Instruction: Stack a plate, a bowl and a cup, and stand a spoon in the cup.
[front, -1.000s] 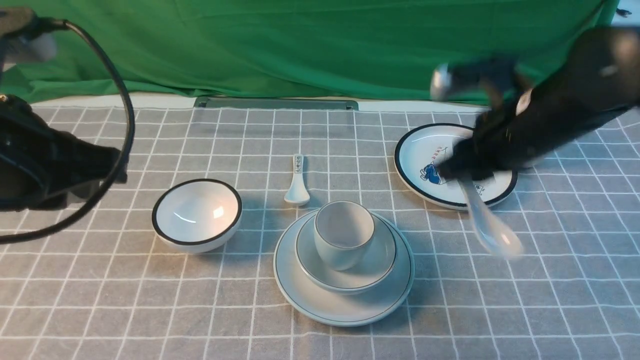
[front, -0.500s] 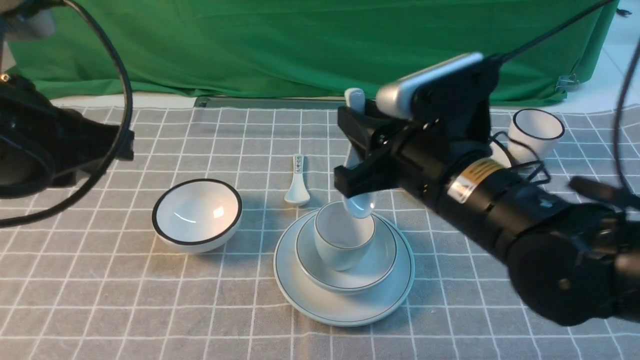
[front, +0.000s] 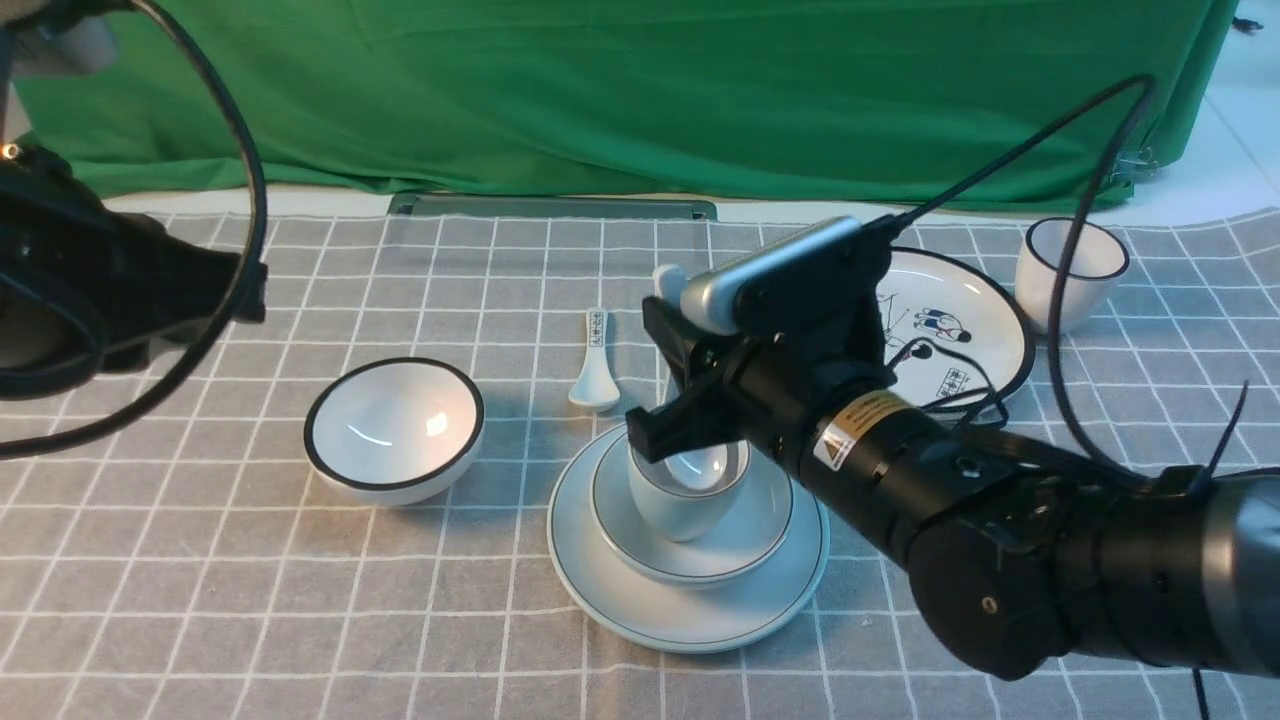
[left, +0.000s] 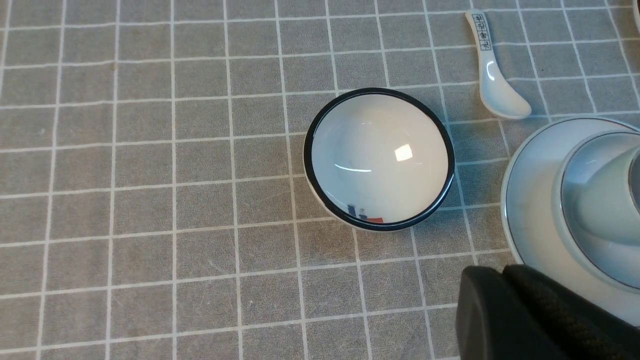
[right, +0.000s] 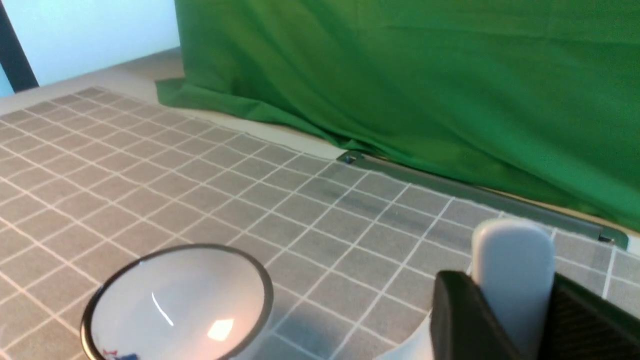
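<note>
The left gripper (left: 505, 310) hangs well left of the stack, and it is shut on nothing. The plain white round plate (front: 600, 590) carries the shallow white bowl (front: 765, 540), then the small handleless white cup (front: 680, 510). Directly above the cup, the right gripper (front: 672, 385) clamps the long white ceramic spoon (front: 700, 468). The spoon's axis is near upright, with its scoop down inside the cup's rim. Only 1 short drop seems left.

Green backdrop cloth (front: 600, 90) hangs behind a grey checked tablecloth (front: 200, 600)
</note>
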